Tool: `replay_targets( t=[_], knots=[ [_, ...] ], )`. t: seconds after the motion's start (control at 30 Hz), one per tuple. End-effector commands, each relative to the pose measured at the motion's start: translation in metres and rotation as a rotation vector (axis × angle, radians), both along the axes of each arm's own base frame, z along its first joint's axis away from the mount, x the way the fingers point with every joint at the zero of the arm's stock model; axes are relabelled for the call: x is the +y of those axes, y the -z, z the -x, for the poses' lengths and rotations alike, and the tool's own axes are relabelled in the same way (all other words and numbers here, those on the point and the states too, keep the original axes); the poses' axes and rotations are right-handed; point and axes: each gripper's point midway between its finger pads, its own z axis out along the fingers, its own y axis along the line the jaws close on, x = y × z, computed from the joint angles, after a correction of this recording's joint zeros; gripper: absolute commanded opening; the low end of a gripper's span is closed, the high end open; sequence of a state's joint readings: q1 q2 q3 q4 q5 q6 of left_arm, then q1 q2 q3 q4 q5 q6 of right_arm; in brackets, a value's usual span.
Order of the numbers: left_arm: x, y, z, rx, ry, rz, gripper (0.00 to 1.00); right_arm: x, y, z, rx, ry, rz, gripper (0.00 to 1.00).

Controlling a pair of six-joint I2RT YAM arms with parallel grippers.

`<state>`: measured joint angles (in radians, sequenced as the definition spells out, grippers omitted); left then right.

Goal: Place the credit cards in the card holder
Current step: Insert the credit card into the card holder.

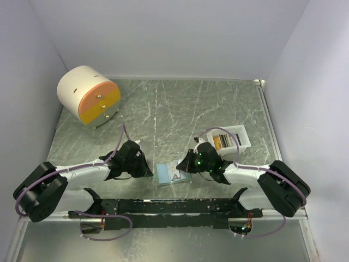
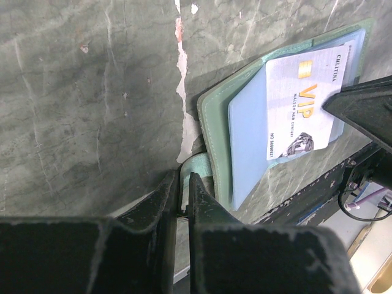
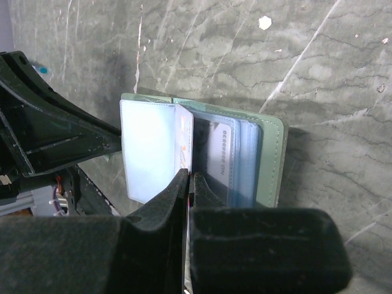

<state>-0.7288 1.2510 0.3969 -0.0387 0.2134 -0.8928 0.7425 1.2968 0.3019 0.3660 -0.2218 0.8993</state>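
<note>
Left gripper (image 2: 182,179): fingers nearly together, pinching the green tab (image 2: 196,164) of the wallet (image 2: 245,144). The wallet lies open on the table just beyond the fingertips.

Right gripper (image 3: 188,179): fingers pressed together on the near edge of a white VIP card (image 2: 303,101). The rest of that card lies over the wallet's pale blue pockets.

A grey card (image 3: 219,153) sits in a clear sleeve just right of those fingers.

Beside the right gripper, on the side away from the wallet, the white tray (image 1: 242,136) holds more cards (image 1: 222,142).
</note>
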Motion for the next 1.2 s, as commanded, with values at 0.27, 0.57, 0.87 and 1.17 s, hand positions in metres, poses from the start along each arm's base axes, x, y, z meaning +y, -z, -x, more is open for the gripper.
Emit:
replay_targets(
  t=[0.27,0.57,0.87,1.17],
  knots=[
    [0.000,0.003,-0.004,-0.011,0.004,-0.010,0.07,-0.013,0.008,0.006,-0.022,0.001,0.051,0.00],
    [-0.001,0.005,-0.005,-0.005,0.004,-0.009,0.07,-0.010,0.014,0.014,0.008,-0.029,0.033,0.00],
    [0.000,0.005,-0.004,-0.006,0.001,-0.008,0.07,-0.016,0.014,0.015,0.015,-0.030,0.079,0.00],
    [-0.001,0.005,-0.004,-0.005,0.000,-0.004,0.07,-0.015,0.013,0.014,0.010,0.012,0.028,0.00]
  ],
)
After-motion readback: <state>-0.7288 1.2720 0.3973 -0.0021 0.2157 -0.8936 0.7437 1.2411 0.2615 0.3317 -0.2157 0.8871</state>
